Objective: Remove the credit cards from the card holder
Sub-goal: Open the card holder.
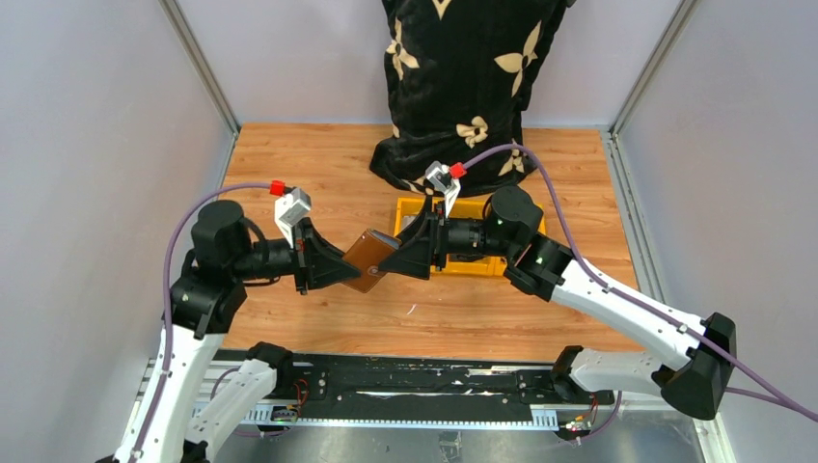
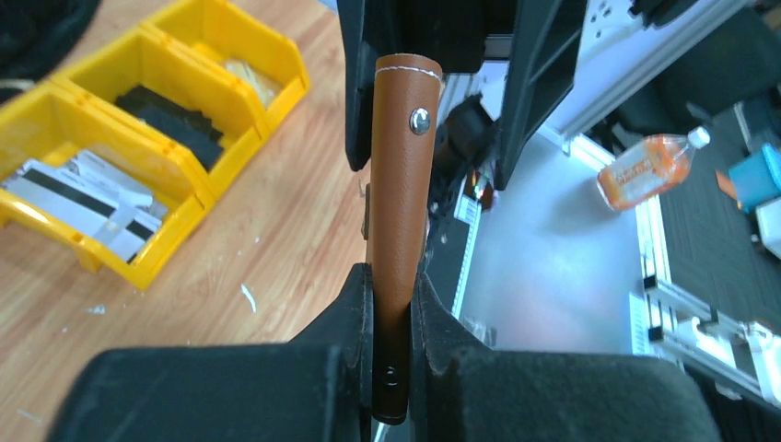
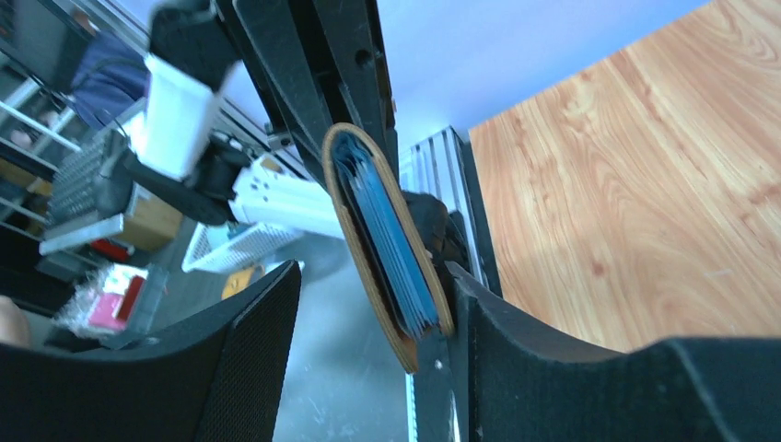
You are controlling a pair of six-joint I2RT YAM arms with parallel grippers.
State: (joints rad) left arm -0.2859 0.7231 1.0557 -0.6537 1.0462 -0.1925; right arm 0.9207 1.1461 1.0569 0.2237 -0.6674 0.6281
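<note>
I have my left gripper (image 2: 394, 285) clenched on the brown card holder (image 2: 398, 175), which hangs between both grippers. My right gripper (image 3: 373, 272) gapes around its other end, grasping nothing. Only the right wrist view shows blue edges (image 3: 391, 235) inside, likely cards; the left shows just leather. Next, I judge, the right must pinch one edge.

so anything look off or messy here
Nothing damaged. A few white scraps lie on the table by the yellow bins, and a bottle stands upright off the table. The wallet hangs tilted in mid-air, clamped by the left gripper, with the right gripper open around it.
</note>
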